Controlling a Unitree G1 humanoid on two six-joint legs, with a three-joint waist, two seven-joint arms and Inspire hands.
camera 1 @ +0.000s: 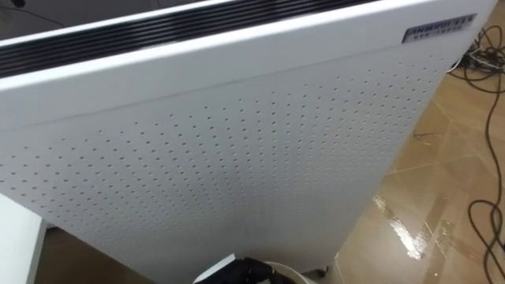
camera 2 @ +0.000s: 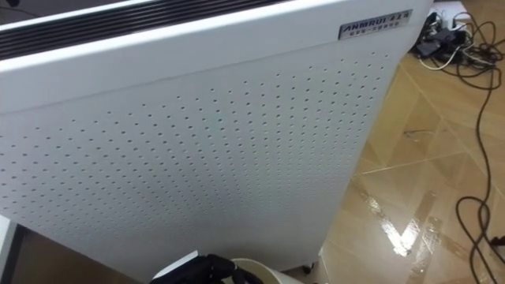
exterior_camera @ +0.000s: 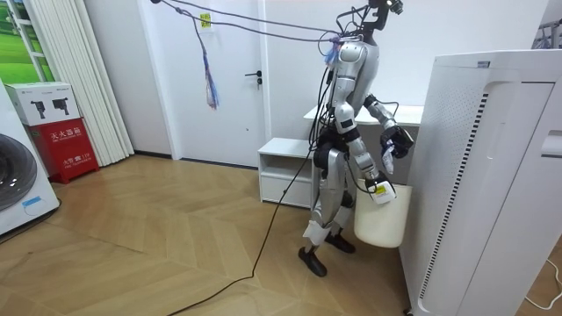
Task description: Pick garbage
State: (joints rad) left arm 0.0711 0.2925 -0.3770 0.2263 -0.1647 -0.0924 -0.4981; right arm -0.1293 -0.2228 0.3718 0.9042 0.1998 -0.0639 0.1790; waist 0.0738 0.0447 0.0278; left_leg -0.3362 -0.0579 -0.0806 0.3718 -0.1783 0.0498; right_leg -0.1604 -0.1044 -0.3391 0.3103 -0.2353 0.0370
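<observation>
I stand close in front of a tall white air purifier (camera 1: 237, 150), facing its perforated panel. A white bin (exterior_camera: 383, 219) hangs at my side by its rim, and my right hand (exterior_camera: 378, 186) is curled on that rim. In the left eye view the dark left hand (camera 1: 243, 273) and a strip of the white bin's rim (camera 1: 289, 274) show at the bottom edge. My left hand (exterior_camera: 397, 140) is raised above the bin near the purifier.
The purifier (exterior_camera: 492, 175) blocks the way straight ahead. Wooden floor (camera 1: 442, 181) lies to its right, with tangled cables (camera 1: 481, 59) further off. Behind me are a low white shelf (exterior_camera: 285, 167), a door (exterior_camera: 233, 79), a red box (exterior_camera: 66, 145) and a washing machine (exterior_camera: 18, 184).
</observation>
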